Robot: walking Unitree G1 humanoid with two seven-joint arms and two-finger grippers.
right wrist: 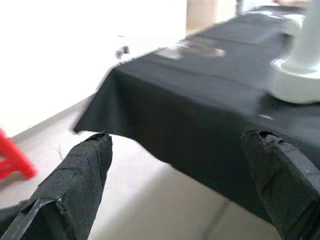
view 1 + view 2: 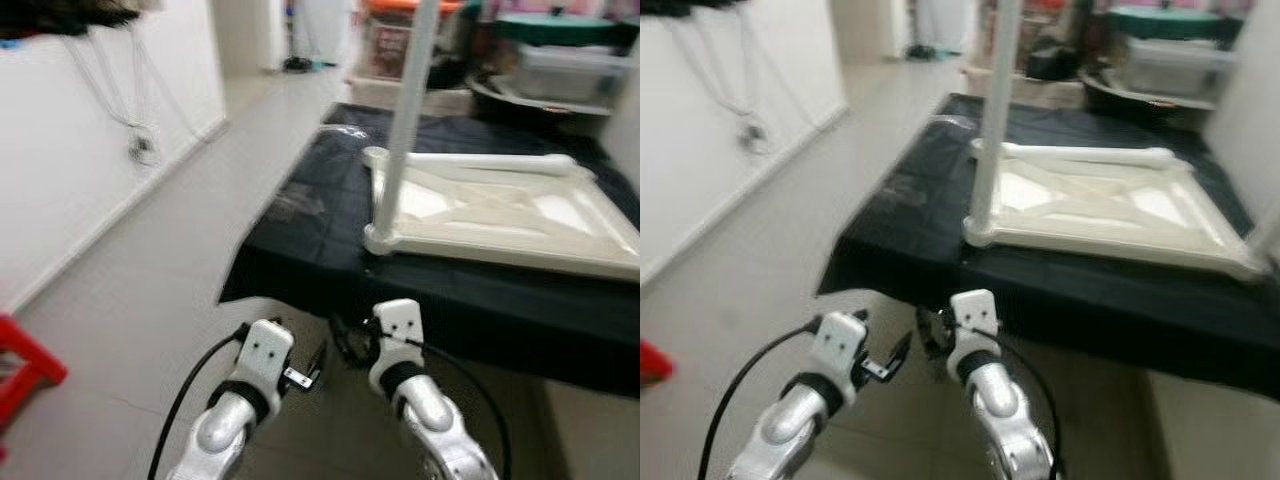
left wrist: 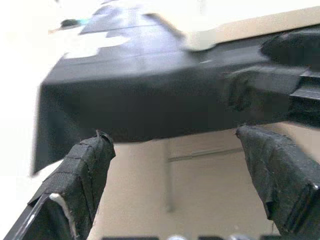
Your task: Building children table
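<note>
On black-draped bench (image 2: 300, 250): tabletop (image 2: 500, 215) lies inverted, two legs (image 2: 405, 120) fitted upright at near corners, third leg (image 2: 480, 162) loose on it. I est. 2 legs left. L gripper (image 3: 170, 175) & R gripper (image 1: 175, 170) both spread, empty, below bench edge.

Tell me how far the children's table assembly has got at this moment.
Two white legs stand upright at corners of the upside-down white tabletop on the black-covered surface. A third leg lies loose on it, unfitted. Both the left gripper and the right gripper are open, empty, below the edge. Remaining legs still need fitting.
</note>
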